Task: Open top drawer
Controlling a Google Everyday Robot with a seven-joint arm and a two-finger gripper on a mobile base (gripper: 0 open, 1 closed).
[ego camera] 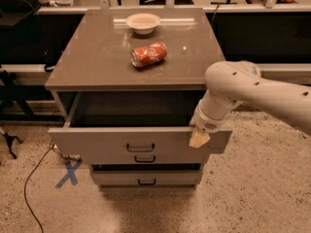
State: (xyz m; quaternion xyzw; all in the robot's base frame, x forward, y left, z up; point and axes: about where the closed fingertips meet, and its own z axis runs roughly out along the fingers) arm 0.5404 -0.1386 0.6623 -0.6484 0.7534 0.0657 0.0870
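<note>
The top drawer of the grey-brown cabinet stands pulled out, its dark inside showing below the cabinet top. Its small black bar handle sits at the centre of the front. My gripper hangs at the end of the white arm, against the right end of the drawer's front near its top edge. A cream tip of the gripper overlaps the front panel. Below are two narrower drawers, the middle one mostly hidden and the bottom one slightly open.
An orange can lies on its side on the cabinet top, with a white bowl behind it. A blue tape X and a black cable lie on the speckled floor at left. Dark furniture stands behind.
</note>
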